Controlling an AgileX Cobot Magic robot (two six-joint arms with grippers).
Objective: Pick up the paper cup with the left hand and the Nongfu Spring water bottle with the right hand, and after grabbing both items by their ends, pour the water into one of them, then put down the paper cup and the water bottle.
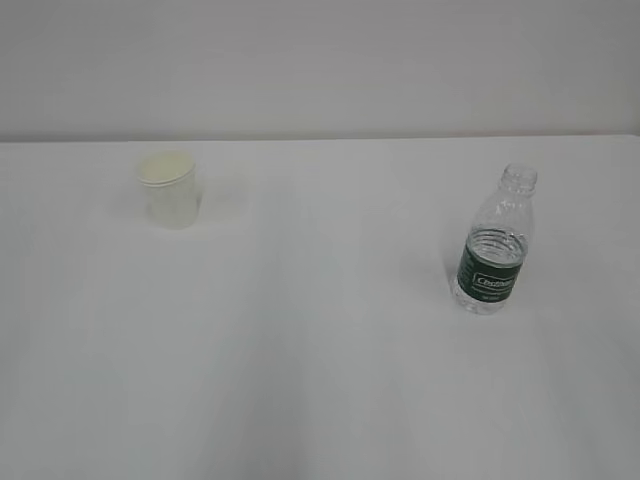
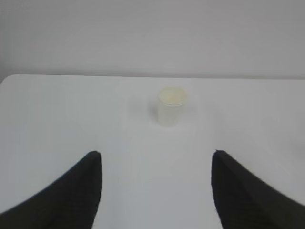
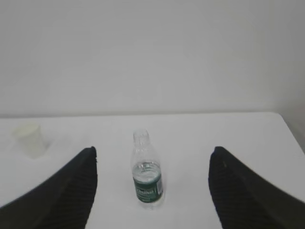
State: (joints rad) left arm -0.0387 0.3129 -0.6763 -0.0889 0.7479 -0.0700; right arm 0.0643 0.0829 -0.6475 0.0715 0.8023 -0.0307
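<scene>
Paper cup (image 2: 171,106) and Nongfu Spring water bottle (image 3: 147,174) each sit squarely ahead of a waiting gripper. Seen from the left wrist, the left gripper (image 2: 156,188) stands with its dark fingers (image 2: 71,195) spread wide and empty, the cup centred in the gap but well beyond the tips, upright on the white table (image 2: 57,119). Seen from the right wrist, the right gripper (image 3: 152,191) is likewise spread wide and holds nothing; the bottle stands upright between its fingers (image 3: 248,195), farther out on the table and touching neither, with the cup (image 3: 29,140) small at far left.

From the exterior view neither gripper shows. The cup (image 1: 169,188) stands at far left, its cream inside visible past the rolled rim. The bottle (image 1: 494,241) stands at right, nearer the camera, well apart from the cup, its neck capless and its dark green label facing forward. Water (image 1: 493,243) shows inside, its surface just above the label. Bare table (image 1: 320,330) lies between the two, and nothing stands between either gripper and its object. A plain pale wall (image 1: 320,60) closes the far edge.
</scene>
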